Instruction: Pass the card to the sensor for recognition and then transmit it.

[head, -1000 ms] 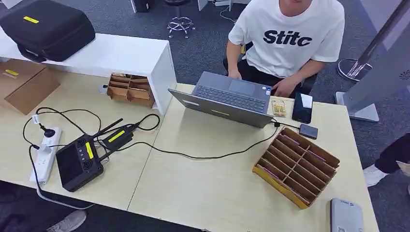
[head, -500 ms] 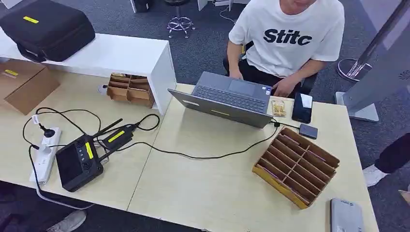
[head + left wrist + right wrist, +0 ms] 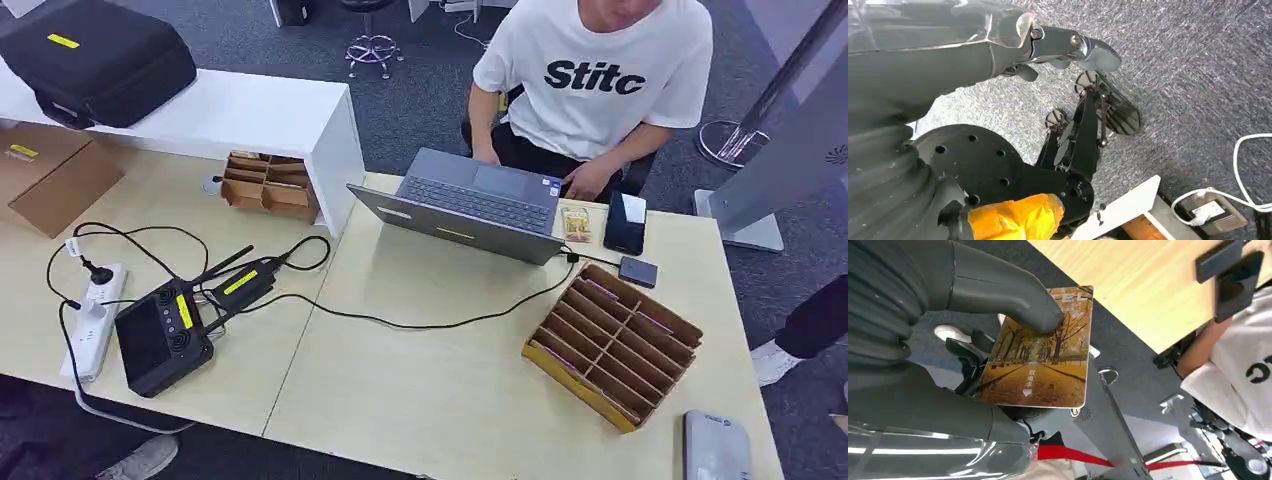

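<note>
The wooden table (image 3: 440, 390) is carrying, toward the seated person (image 3: 600, 90), an open laptop (image 3: 470, 205), and on its near right part a slotted cardboard card rack (image 3: 612, 342) with a grey sensor pad (image 3: 716, 448) just beside it at the table's near right corner. The right hand (image 3: 943, 340) is hanging off the table's right edge, its thumb pinning the autumn-tree card (image 3: 1040, 360) against the fingers beneath, while the left hand (image 3: 1068, 47) is hanging over the carpet with nothing in it, fingers loosely extended. The card is held by one end, so it could slip or twist if it clips the table edge or rack wall; the clearest approach to the sensor is probably over that near right corner.
</note>
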Controlling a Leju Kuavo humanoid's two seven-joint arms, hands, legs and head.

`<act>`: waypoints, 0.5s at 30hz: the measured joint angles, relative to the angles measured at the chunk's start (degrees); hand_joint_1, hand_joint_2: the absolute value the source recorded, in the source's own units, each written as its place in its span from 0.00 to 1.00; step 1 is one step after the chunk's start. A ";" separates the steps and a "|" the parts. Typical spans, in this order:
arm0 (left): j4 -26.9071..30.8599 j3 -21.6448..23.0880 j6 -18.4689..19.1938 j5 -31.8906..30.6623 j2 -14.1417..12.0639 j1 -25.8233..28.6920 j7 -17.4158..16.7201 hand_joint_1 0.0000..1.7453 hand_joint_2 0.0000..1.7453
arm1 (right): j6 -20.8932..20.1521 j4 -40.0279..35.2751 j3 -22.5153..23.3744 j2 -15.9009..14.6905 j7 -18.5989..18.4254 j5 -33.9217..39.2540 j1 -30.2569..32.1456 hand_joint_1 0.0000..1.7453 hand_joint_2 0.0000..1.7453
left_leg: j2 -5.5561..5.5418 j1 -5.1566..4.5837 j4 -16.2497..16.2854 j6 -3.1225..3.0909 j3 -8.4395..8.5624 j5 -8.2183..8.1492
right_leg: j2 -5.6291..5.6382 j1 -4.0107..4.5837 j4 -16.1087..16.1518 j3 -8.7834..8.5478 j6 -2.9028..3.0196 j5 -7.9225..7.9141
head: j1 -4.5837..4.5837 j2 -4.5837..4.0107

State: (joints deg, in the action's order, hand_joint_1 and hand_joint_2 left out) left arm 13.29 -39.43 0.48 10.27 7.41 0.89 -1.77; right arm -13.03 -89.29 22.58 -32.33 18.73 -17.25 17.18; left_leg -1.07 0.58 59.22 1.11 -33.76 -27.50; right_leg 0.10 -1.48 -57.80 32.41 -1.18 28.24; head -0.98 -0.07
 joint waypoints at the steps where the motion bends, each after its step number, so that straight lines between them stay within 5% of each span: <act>1: -0.02 -0.02 0.00 0.00 0.00 -0.01 0.00 0.00 1.00 | -0.02 0.02 0.00 -0.31 -0.02 -0.04 0.14 1.00 1.00 | 0.00 0.00 0.00 0.00 0.00 0.00 | 0.00 0.00 0.00 0.00 0.00 0.00 | -0.02 0.00; 15: 0.00 -0.09 0.09 -0.66 -0.31 -0.10 -0.72 0.00 1.00 | -3.67 0.18 -2.89 -6.21 -3.15 0.79 3.21 1.00 1.00 | 0.02 0.00 0.00 -0.01 0.00 -0.01 | 0.00 0.00 0.00 -0.01 0.00 0.00 | -0.02 0.00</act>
State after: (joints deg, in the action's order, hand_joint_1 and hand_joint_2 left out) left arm 13.29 -39.52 0.57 9.62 7.10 0.79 -2.49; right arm -16.70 -89.11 19.69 -38.54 15.58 -16.46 20.39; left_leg -1.04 0.58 59.22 1.09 -33.76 -27.51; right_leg 0.10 -1.48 -57.80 32.40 -1.18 28.24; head -1.01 -0.07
